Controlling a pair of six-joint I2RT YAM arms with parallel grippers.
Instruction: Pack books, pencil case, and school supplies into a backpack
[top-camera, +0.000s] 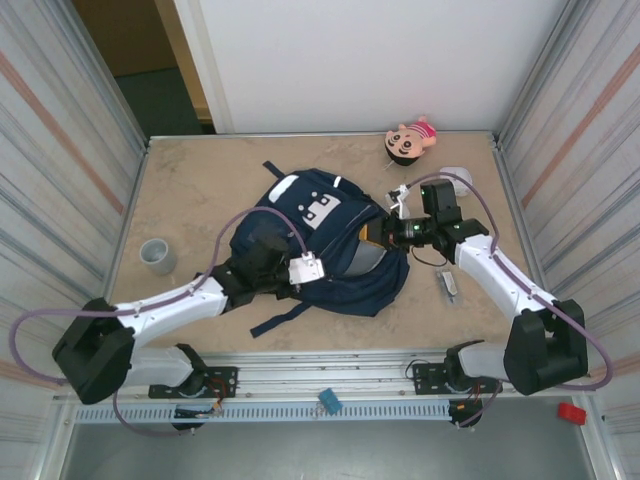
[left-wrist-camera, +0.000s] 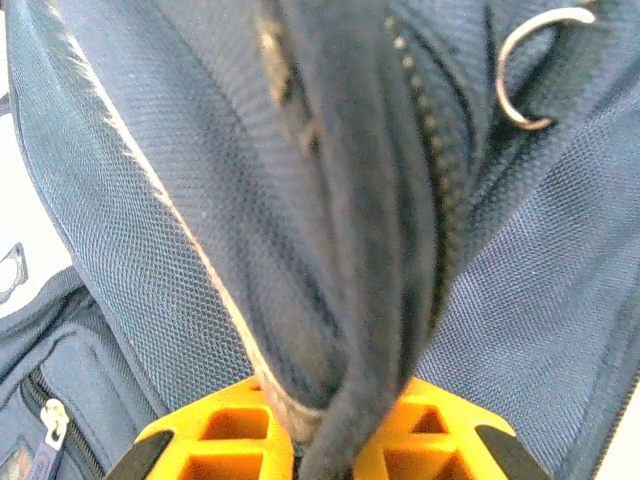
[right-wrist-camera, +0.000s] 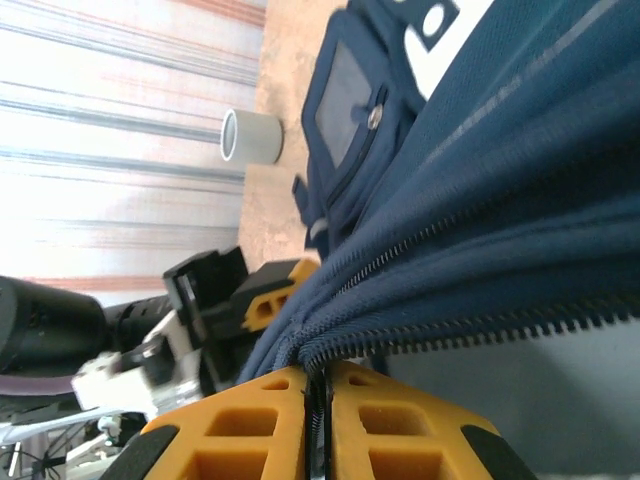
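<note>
Both pairs of jaws are pinched narrow on the backpack (top-camera: 330, 215). The left jaws' orange fingers (left-wrist-camera: 215, 440) clamp a thick dark fold of its navy fabric beside a zipper line, and a metal ring (left-wrist-camera: 530, 70) sits farther up the cloth to their right. The right jaws' orange fingers (right-wrist-camera: 250, 430) press almost together on the thin zipper edge of the bag's mouth, which gapes just past them. The backpack lies on the bench (top-camera: 200, 180), with its opening between the two pairs of jaws. On the near side of the right jaws, beside that arm and apart from the bag, lies the small white school supplies pack (top-camera: 448, 285). Beyond the right jaws, at the far edge, rests a plush doll (top-camera: 410, 140). A grey cup (top-camera: 157, 256) stands well apart to the left of the left jaws.
</note>
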